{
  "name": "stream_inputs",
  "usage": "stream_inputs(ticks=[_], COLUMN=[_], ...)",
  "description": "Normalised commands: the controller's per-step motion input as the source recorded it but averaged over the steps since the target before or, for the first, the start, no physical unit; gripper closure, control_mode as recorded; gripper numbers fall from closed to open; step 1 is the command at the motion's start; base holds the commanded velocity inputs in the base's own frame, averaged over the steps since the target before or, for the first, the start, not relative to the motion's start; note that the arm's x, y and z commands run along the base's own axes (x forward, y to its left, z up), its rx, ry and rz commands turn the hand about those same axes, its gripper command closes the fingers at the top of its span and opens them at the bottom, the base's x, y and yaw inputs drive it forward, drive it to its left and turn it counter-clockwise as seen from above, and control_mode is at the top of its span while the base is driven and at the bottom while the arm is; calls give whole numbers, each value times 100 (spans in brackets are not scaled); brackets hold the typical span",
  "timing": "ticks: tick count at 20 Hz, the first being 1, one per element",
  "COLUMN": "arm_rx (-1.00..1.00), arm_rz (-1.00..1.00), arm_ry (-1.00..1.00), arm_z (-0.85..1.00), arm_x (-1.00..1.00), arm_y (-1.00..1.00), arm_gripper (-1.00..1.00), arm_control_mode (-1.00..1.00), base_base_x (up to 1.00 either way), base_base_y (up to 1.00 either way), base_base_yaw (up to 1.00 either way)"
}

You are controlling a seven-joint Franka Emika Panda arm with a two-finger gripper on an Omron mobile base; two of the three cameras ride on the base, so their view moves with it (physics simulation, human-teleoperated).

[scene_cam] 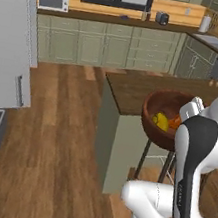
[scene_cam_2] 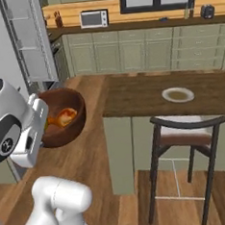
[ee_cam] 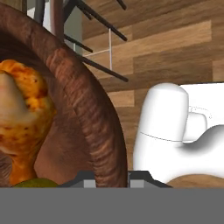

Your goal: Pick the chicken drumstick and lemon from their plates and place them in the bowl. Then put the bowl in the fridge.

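Carrying the loaded bowl [scene_cam_2: 62, 118] to the fridge [scene_cam: 12, 38].
Our hand [ee_cam: 111, 179] grips its rim, off the bench; chicken drumstick [ee_cam: 22, 118] and lemon [scene_cam: 161, 121] lie inside. Next we need the fridge shelves.

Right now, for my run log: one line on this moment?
hand: shut on bowl rim | bowl: lifted off counter | inside: drumstick, lemon | fridge: open
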Motion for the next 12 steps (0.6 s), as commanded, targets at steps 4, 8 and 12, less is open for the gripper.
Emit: stream_inputs(ticks=[4,8,12], arm_rx=[0,0,0], arm_rz=[0,0,0], arm_ry=[0,0,0], arm_z=[0,0,0], arm_x=[0,0,0], arm_y=[0,0,0], arm_gripper=[100,100,100], arm_control_mode=[100,100,100], base_base_x=[47,67,94], base_base_y=[93,49,1], base_base_yaw=[2,24,36])
